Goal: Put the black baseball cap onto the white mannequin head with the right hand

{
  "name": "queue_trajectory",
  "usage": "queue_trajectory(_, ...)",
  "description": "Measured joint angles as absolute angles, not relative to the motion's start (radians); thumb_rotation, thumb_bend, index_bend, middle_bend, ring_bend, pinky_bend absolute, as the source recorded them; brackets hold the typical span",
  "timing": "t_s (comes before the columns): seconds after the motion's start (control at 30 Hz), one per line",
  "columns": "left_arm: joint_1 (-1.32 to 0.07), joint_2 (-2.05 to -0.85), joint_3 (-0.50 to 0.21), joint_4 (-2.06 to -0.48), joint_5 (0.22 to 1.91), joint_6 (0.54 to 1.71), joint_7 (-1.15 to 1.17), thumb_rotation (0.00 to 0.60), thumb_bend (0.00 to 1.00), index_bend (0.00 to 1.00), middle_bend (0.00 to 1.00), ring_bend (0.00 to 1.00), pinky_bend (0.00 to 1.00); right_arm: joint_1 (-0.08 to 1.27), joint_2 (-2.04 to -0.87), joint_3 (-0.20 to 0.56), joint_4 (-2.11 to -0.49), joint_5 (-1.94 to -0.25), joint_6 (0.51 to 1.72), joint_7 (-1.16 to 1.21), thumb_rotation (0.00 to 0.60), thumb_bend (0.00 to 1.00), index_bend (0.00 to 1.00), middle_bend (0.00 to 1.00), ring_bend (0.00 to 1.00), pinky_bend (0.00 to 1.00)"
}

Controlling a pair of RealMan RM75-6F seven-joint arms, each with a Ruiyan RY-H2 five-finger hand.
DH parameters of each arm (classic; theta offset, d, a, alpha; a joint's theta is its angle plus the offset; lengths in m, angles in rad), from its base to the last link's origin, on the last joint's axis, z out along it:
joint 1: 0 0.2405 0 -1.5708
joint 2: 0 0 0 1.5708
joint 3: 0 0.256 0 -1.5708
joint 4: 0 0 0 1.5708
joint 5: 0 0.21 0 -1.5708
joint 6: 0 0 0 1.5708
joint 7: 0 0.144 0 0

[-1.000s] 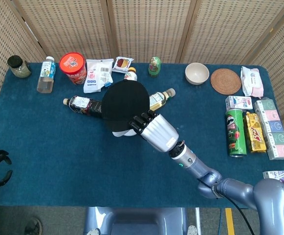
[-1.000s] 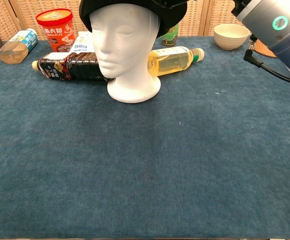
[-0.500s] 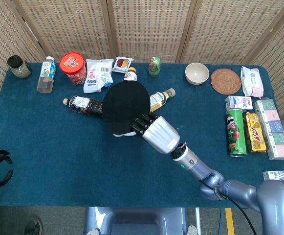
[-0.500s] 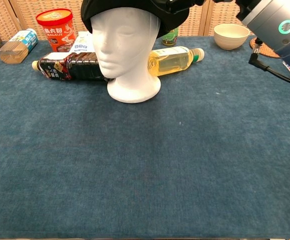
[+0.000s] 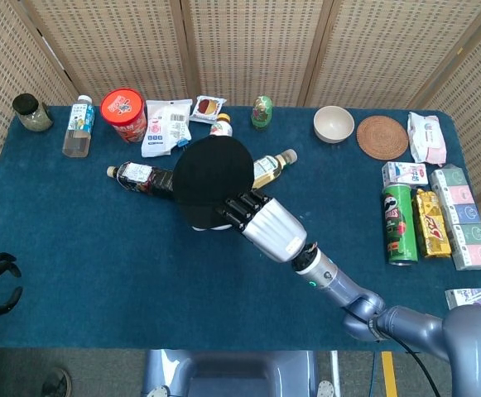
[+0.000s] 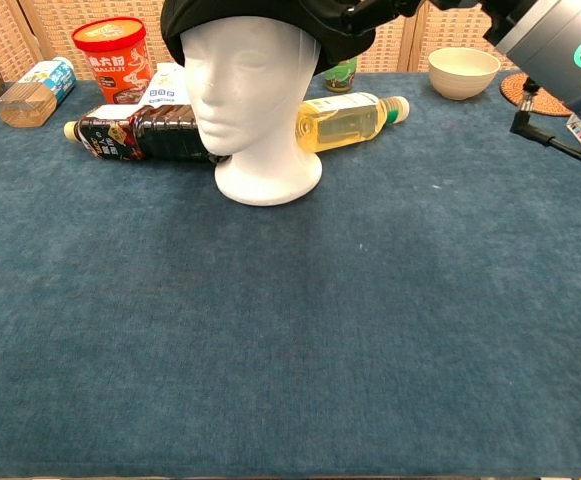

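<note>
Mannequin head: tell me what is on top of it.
The black baseball cap sits on the white mannequin head, with the right robot hand at its edge. The crown is covered; the face shows in the chest view.

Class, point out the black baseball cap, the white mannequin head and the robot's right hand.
black baseball cap point(image 5: 211, 172), head view, on its crown.
white mannequin head point(image 6: 247, 85), chest view, on its face.
right hand point(image 5: 261, 222), head view, on its back.

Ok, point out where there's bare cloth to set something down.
Free: the broad near strip in front of the white mannequin head, and the left side below the dark bottle. Crowded: the back row and the right edge by the green can.
</note>
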State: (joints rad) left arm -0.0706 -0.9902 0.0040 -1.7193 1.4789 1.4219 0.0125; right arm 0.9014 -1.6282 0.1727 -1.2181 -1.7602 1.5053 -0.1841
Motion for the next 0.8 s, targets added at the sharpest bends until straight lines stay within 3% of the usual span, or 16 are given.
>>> queue_trajectory(0.3, -0.072, -0.991, 0.003, -1.718, 1.483, 1.423, 0.011, 0.6, 0.34, 0.45, 0.31, 0.26, 0.33, 0.886, -1.585, 0.167, -1.284, -1.752, 1.466, -0.197, 0.6, 0.43, 0.14, 0.28, 0.33, 0.39)
queue_trajectory(0.8, -0.074, -0.985, 0.004, -1.728, 1.483, 1.42, 0.018, 0.6, 0.34, 0.45, 0.31, 0.26, 0.33, 0.841, -1.501, 0.137, -1.35, -1.758, 1.434, -0.201, 0.6, 0.42, 0.13, 0.27, 0.32, 0.38)
